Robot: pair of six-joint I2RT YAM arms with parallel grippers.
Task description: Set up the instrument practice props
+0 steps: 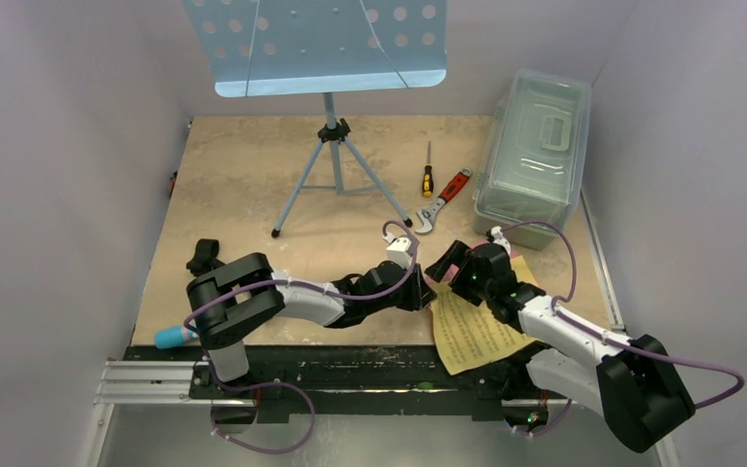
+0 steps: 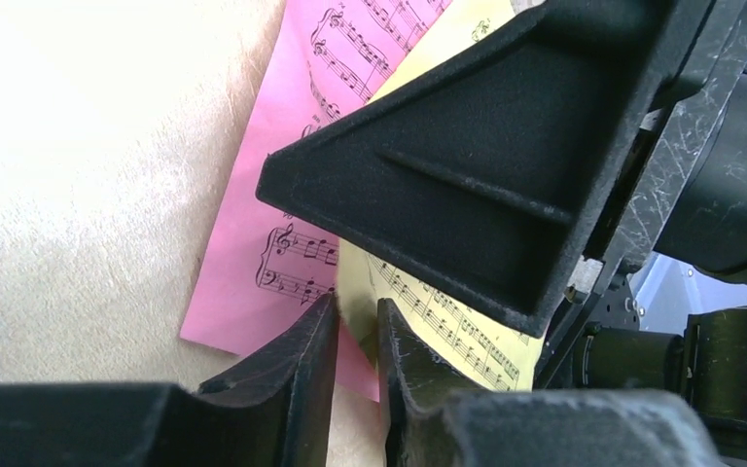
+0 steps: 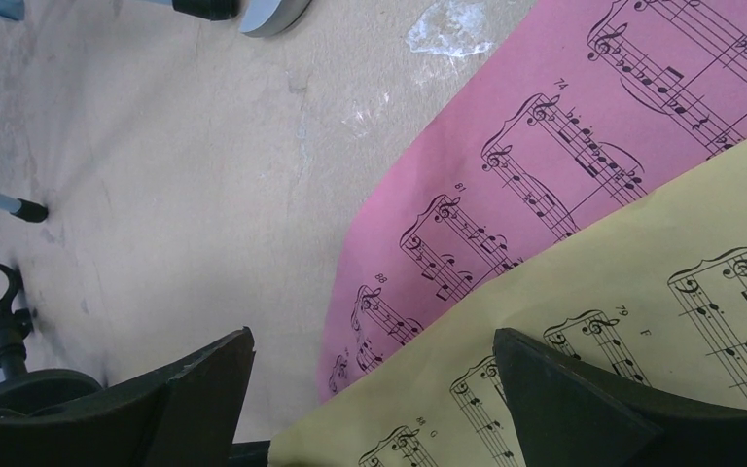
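The yellow page (image 1: 474,334) lies on top of the pink page (image 3: 506,165) at the near right of the table. My left gripper (image 2: 357,326) has closed to a narrow slit on the yellow page's (image 2: 457,326) raised corner, just over the pink page (image 2: 253,224). My right gripper (image 3: 370,389) hangs wide open over both pages, holding nothing, and almost touches the left gripper (image 1: 426,284). The light blue music stand (image 1: 326,44) stands upright at the back. The cyan microphone (image 1: 170,338) lies at the near left edge, and the black mic stand (image 1: 204,255) is beyond it.
A screwdriver (image 1: 428,175) and a red-handled wrench (image 1: 447,197) lie right of the tripod legs (image 1: 303,190). A clear lidded box (image 1: 535,156) stands at the back right. The right gripper's finger (image 2: 447,165) looms over the pages in the left wrist view.
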